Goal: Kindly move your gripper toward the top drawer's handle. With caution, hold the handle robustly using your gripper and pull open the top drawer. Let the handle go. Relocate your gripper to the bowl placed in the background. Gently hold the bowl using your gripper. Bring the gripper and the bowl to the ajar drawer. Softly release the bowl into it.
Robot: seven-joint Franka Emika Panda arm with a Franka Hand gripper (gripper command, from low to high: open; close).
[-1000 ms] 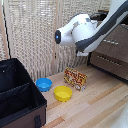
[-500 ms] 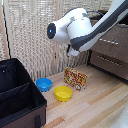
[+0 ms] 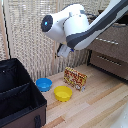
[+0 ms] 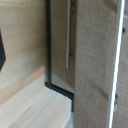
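We are looking at a wooden floor or tabletop (image 3: 95, 107) of pale planks, with a slatted blind (image 3: 30, 35) hanging behind it. A bulky glossy white robot arm (image 3: 80, 27) is reaching in from the exterior view's upper right, and its rounded white joint with a dark circular cap is filling the upper middle of that view. We can make out the gripper below the white joint in the exterior view, and its fingers are wide apart.

On the exterior view's right, partly behind the arm, a dresser (image 3: 112, 60) is standing with two grey-brown drawer fronts. The top drawer (image 3: 111, 46) is showing a slim silver handle (image 3: 111, 41); the lower drawer (image 3: 110, 64) is carrying a similar bar. The top drawer's front is standing out past the lower one, though the picture is blurred.

The blue bowl (image 3: 44, 84) is sitting on the wood near the blind, well apart from the arm and below it, toward the exterior view's left. Just beside it, nearer to us, a yellow bowl (image 3: 63, 93) is resting. A small colourful box (image 3: 75, 78) is standing upright near both bowls. A black case (image 3: 20, 95) with dividers is filling the lower left corner.

In the wrist view we are seeing a wooden panel (image 4: 97, 60) close up, a thin silver bar (image 4: 68, 35) running along it, and a dark frame edge (image 4: 49, 45) beside pale wood.
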